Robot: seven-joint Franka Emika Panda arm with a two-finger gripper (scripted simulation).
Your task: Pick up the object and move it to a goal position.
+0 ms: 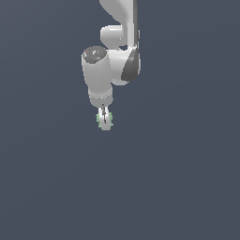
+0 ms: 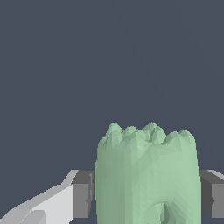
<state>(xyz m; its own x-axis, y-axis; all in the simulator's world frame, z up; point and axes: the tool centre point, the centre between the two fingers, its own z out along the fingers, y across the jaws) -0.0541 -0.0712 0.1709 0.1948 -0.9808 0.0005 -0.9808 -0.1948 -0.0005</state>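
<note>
Pale green: that's the object (image 2: 146, 175), a lumpy, ridged block with a bumpy crown, filling the lower middle of the wrist view.
Left pad: a grey pad (image 2: 82, 194) sits flush against one side of the object, white finger body trailing off behind it.
Right pad: a second grey pad (image 2: 213, 194) presses the opposite side, so the object is sandwiched between the two.
Gripper: the gripper (image 1: 105, 119) is clenched on the object, jaws closed in as far as the green body allows, touching it on both flanks.
Exterior view: only slivers of green (image 1: 99, 120) peek out on either side of the white fingers, most of the object hidden behind them.
Place: the object sits at the tip of the gripper, a little left of centre in the exterior view, in the upper half of the picture.
Arm: the white arm (image 1: 117, 51) comes down from the top edge, bends at a dark-banded joint, and points the gripper straight down.
Ground: plain dark slate-blue all around (image 1: 187, 178); no shadow or edge shows, so I can't tell whether the object is resting on it or lifted clear.
Object detail: a dark hollow notch shows low on its face in the wrist view.
</note>
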